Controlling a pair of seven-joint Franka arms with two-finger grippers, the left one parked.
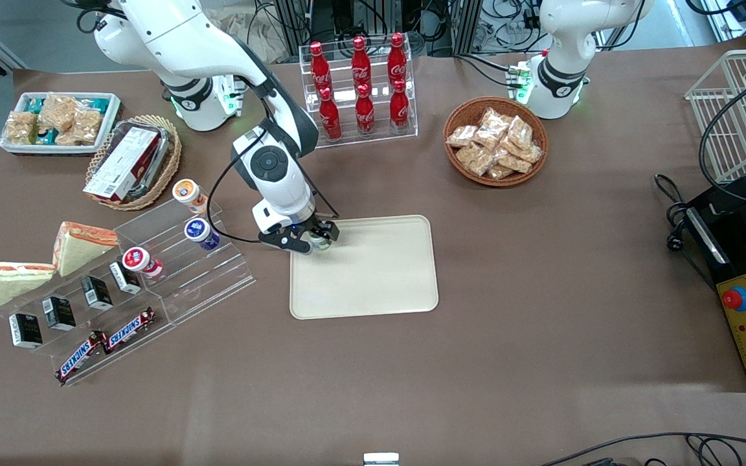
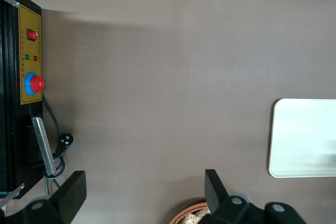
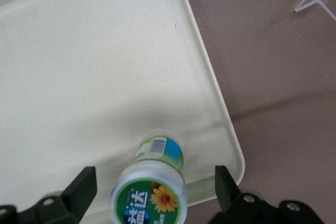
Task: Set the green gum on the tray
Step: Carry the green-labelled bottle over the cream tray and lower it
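Gum bottle (image 3: 157, 182) stands upright on tray (image 3: 94, 66), long axis vertical, lid up, at a tray corner. Gripper (image 1: 315, 241) sits above it, fingers (image 3: 81, 190) spread wide, not touching the bottle.

Six red cola bottles (image 1: 364, 110) stood in one clear rack (image 1: 412, 126). Four small gum bottles were in view: three lay on the one stepped clear stand (image 1: 217, 272), with orange (image 1: 188, 193), blue (image 1: 199, 232) and red (image 1: 138, 260) lids, and the one green gum (image 3: 152, 192) stood on the single tray (image 1: 373, 278). The stand also carried four black cartons (image 1: 59, 312) and two Snickers bars (image 1: 109, 343). There were two sandwiches (image 1: 78, 244), two wicker baskets (image 1: 496, 178) and one white bin (image 1: 109, 123). One gripper (image 1: 315, 243) hung over the tray's corner, its two fingers (image 3: 81, 187) spread either side of the gum.
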